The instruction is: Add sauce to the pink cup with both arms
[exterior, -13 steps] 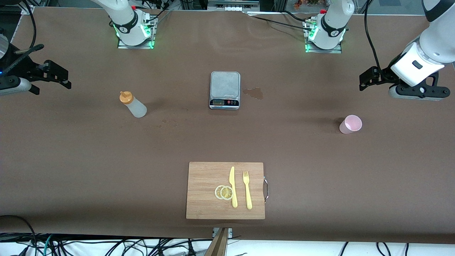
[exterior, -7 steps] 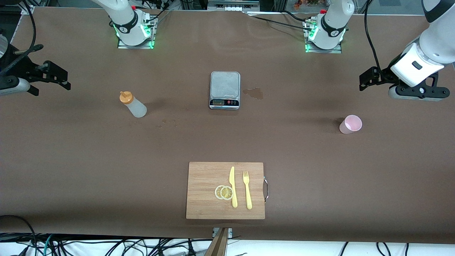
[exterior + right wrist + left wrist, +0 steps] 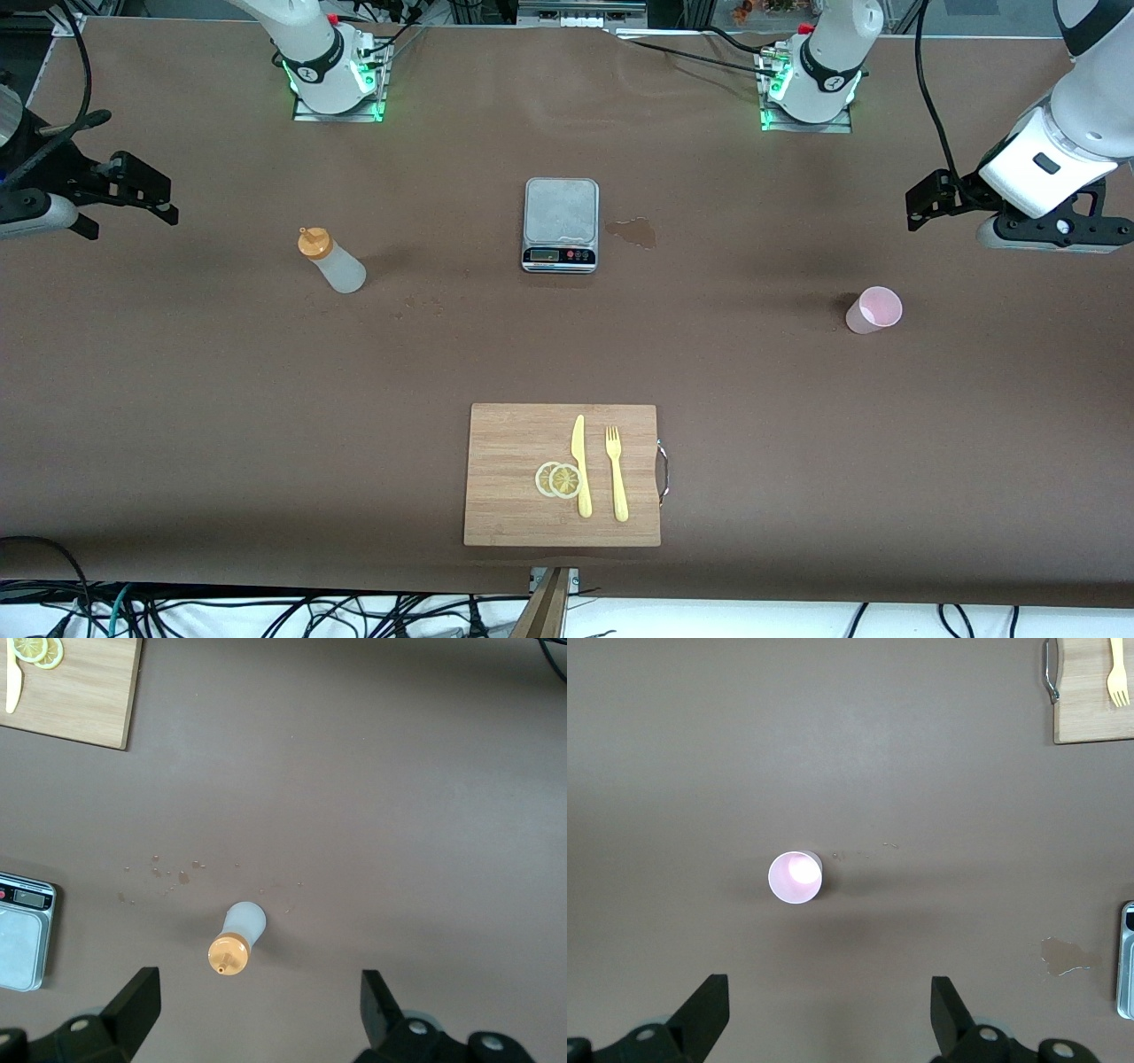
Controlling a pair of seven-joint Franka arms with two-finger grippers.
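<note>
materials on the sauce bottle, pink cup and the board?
Sauce bottle: looks like soft translucent plastic, frosted whitish body, opaque orange cap. Pink cup: probably thin plastic, pale pink, smooth, with light glowing through its wall in the left wrist view. Cutting board: wood or bamboo by its strip grain, matte, with what looks like a metal handle at one end.

Scale (image 3: 560, 223) sits mid tabletop (image 3: 797, 425), wet patch (image 3: 633, 232) beside it; cutting board (image 3: 509, 496) w/ lemon slices (image 3: 558, 479), knife (image 3: 581, 465), fork (image 3: 616, 472).
</note>
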